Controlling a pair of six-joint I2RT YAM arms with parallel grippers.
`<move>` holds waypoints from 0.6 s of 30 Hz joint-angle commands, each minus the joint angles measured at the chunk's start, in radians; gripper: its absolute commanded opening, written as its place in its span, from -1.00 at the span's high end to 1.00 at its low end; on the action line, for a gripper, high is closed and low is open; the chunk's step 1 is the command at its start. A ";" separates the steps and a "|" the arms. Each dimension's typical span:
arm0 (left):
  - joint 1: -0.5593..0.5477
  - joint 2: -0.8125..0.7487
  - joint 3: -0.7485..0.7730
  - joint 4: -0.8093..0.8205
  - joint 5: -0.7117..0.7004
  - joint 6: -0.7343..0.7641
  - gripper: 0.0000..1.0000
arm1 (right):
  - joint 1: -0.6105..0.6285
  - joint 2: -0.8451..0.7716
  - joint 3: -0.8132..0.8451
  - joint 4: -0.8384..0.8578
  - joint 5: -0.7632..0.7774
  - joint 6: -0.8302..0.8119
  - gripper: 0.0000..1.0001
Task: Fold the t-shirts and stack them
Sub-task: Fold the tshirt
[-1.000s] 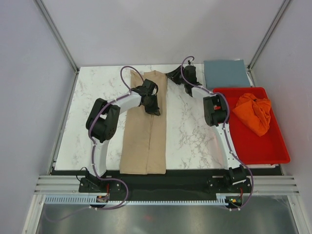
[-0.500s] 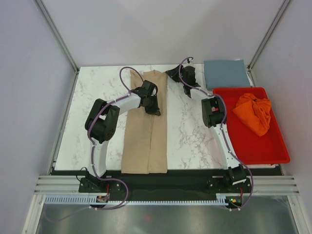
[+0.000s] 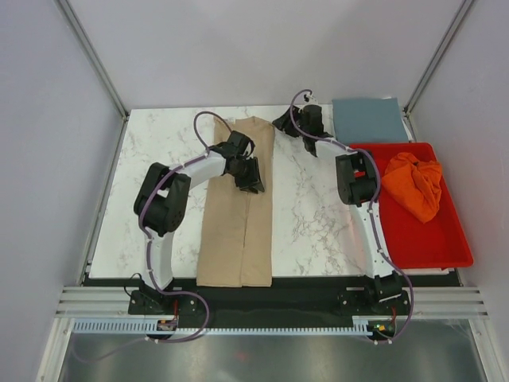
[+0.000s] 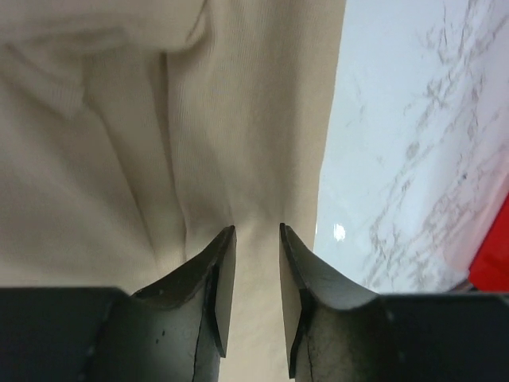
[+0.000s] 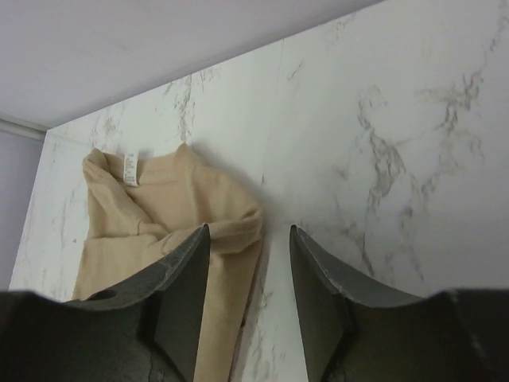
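T-shirts number three. One tan t-shirt (image 3: 237, 223) lies folded into a long narrow strip that runs from the near edge to the far edge of the marble table (image 3: 310, 207), a little left of centre. One slate blue-grey t-shirt (image 3: 367, 119) sits as a flat folded rectangle at the far right corner. One orange t-shirt (image 3: 413, 185) is crumpled in a heap in the far part of the single red tray (image 3: 429, 256), which lies along the right side just near of the blue-grey one.

Two grippers are in view. The left gripper (image 4: 256, 235) hangs over the far half of the tan strip, close to its right edge. Its jaws stand only a narrow slit apart, with tan cloth showing through the gap, and nothing is seen clamped between them. The right gripper (image 5: 248, 235) hovers above bare marble just right of the strip's far end. Its jaws are about half open and hold nothing. Its wrist view shows that end of the shirt rumpled, with one small white label (image 5: 130, 167).
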 commanded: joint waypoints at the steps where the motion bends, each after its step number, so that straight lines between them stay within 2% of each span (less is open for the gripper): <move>1: 0.067 -0.185 -0.079 -0.063 0.109 0.052 0.26 | -0.003 -0.237 -0.088 -0.165 0.005 -0.029 -0.10; 2: 0.086 -0.213 -0.080 -0.063 0.109 0.052 0.26 | -0.002 -0.279 -0.128 -0.165 -0.004 -0.019 -0.13; 7: 0.232 -0.400 -0.291 -0.083 0.118 0.097 0.23 | 0.039 -0.570 -0.427 -0.314 -0.035 -0.005 -0.17; 11: 0.301 -0.532 -0.431 -0.146 0.048 0.141 0.18 | 0.113 -0.748 -0.608 -0.496 -0.014 -0.067 -0.16; 15: 0.325 -0.607 -0.532 -0.157 0.057 0.132 0.18 | 0.193 -0.930 -0.872 -0.517 0.008 -0.074 -0.12; 18: 0.324 -0.644 -0.586 -0.146 0.011 0.128 0.17 | 0.237 -0.968 -0.957 -0.491 0.016 -0.084 -0.12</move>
